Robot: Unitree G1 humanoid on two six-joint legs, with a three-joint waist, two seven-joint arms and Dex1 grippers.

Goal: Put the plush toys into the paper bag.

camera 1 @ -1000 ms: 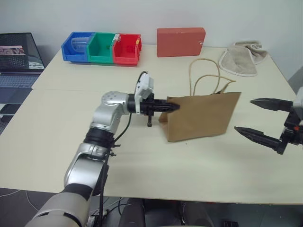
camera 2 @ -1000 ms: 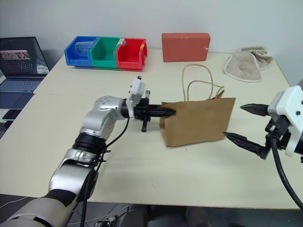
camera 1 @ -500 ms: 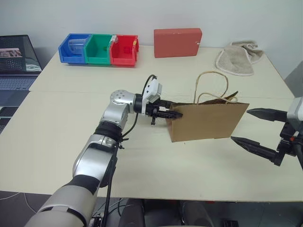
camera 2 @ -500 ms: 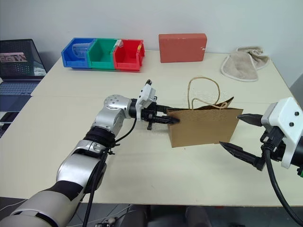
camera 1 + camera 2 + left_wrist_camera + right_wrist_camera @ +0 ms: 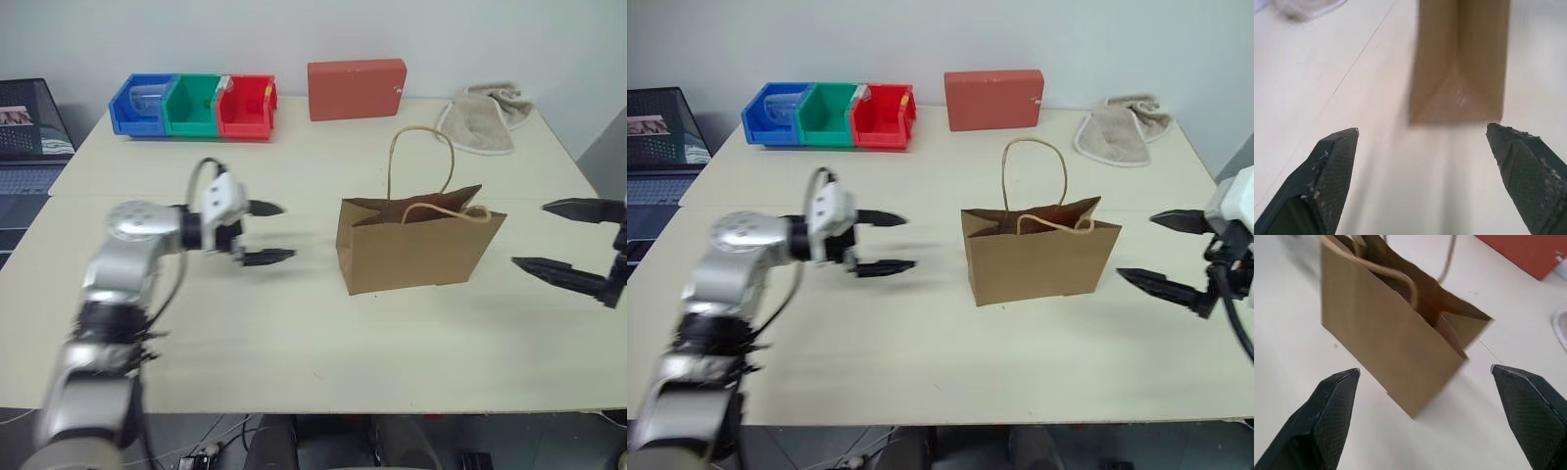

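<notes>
The brown paper bag (image 5: 421, 250) stands upright in the middle of the table with its mouth open and one cord handle (image 5: 421, 157) standing up. My left gripper (image 5: 269, 233) is open, a short way to the left of the bag and pointing at its narrow side (image 5: 1459, 63). My right gripper (image 5: 529, 234) is open to the right of the bag, clear of it, and points towards it. Nothing is between either pair of fingers. The plush toys are out of view.
At the table's back stand joined blue, green and red bins (image 5: 193, 105), a red box (image 5: 356, 88) and a beige towel (image 5: 480, 122). A laptop (image 5: 24, 137) sits at the far left. Bare tabletop (image 5: 294, 333) lies in front of the bag.
My left gripper was shut on the bag's left edge. It has opened, let go and drawn away to the left. The bag now stands on its own. The right gripper stayed open.
</notes>
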